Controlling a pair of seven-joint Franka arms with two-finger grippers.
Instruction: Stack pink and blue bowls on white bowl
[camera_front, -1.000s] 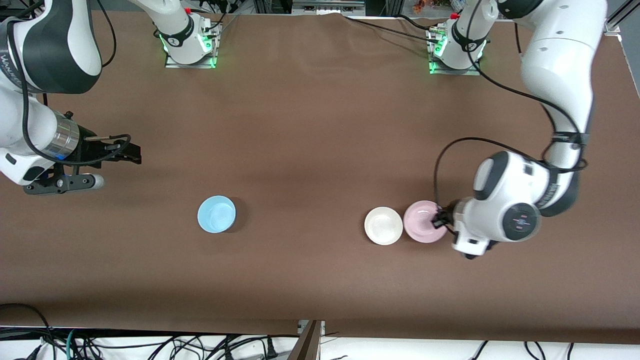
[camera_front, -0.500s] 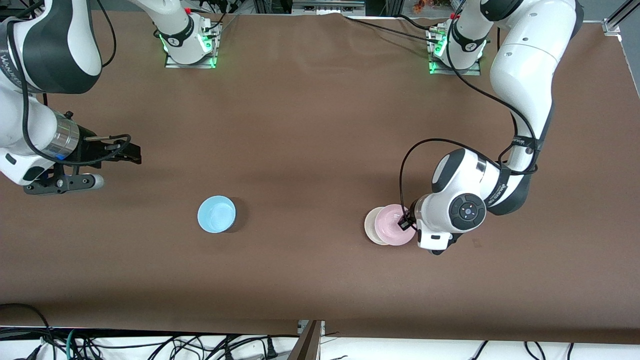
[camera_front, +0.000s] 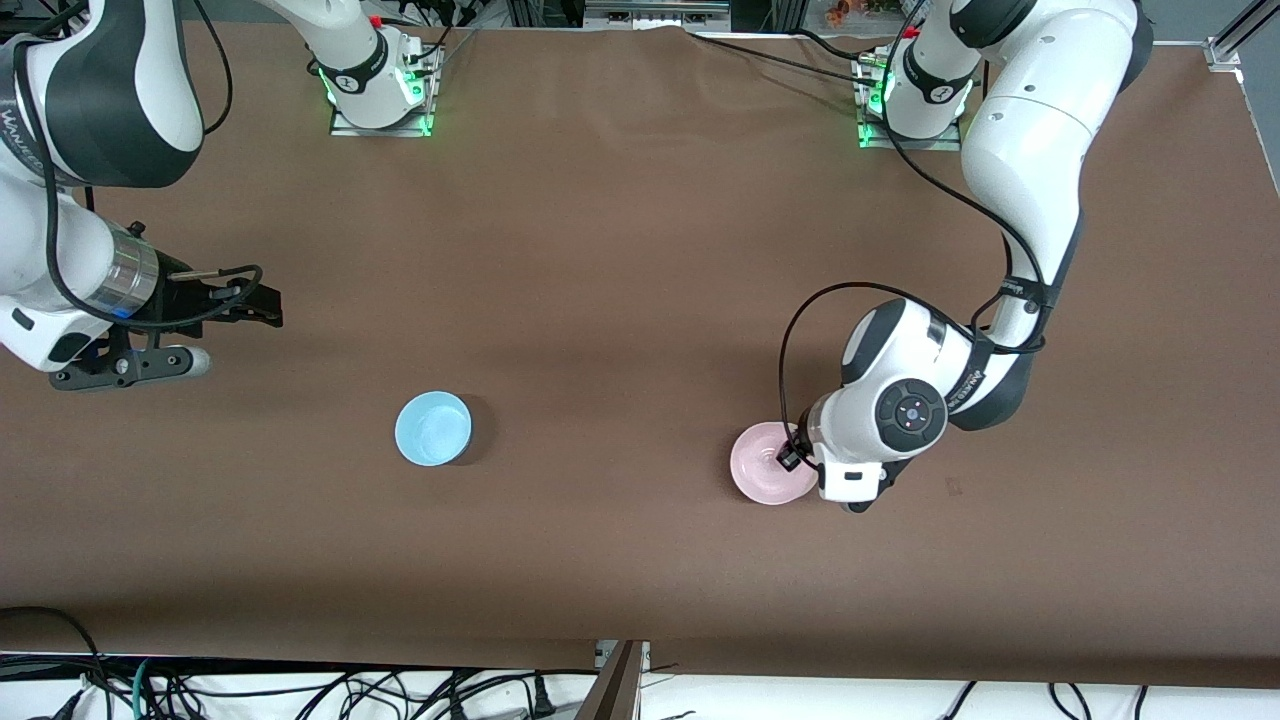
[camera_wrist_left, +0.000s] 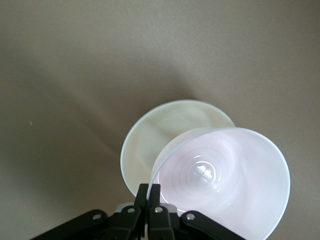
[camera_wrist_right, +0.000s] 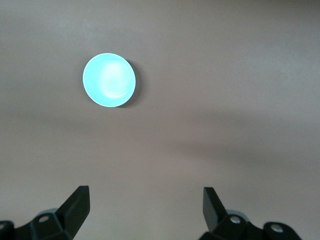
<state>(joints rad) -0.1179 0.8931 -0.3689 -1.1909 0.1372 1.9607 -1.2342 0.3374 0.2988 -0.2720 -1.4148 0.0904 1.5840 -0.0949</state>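
My left gripper (camera_front: 790, 458) (camera_wrist_left: 149, 192) is shut on the rim of the pink bowl (camera_front: 768, 476) (camera_wrist_left: 225, 180). It holds that bowl in the air over the white bowl (camera_wrist_left: 160, 135), which the pink bowl hides in the front view. In the left wrist view the white bowl rests on the table, partly covered by the pink one. The blue bowl (camera_front: 433, 428) (camera_wrist_right: 109, 80) sits alone on the table toward the right arm's end. My right gripper (camera_front: 262, 308) (camera_wrist_right: 145, 202) hangs open and waits over bare table, nothing between its fingers.
The brown table cloth (camera_front: 620, 300) covers the whole work surface. Both arm bases (camera_front: 380, 85) stand with green lights along the edge farthest from the front camera. Cables (camera_front: 300, 690) hang below the nearest table edge.
My left arm has carried the pink bowl from beside the white bowl to over it, toward the right arm's end. The right arm has not moved.
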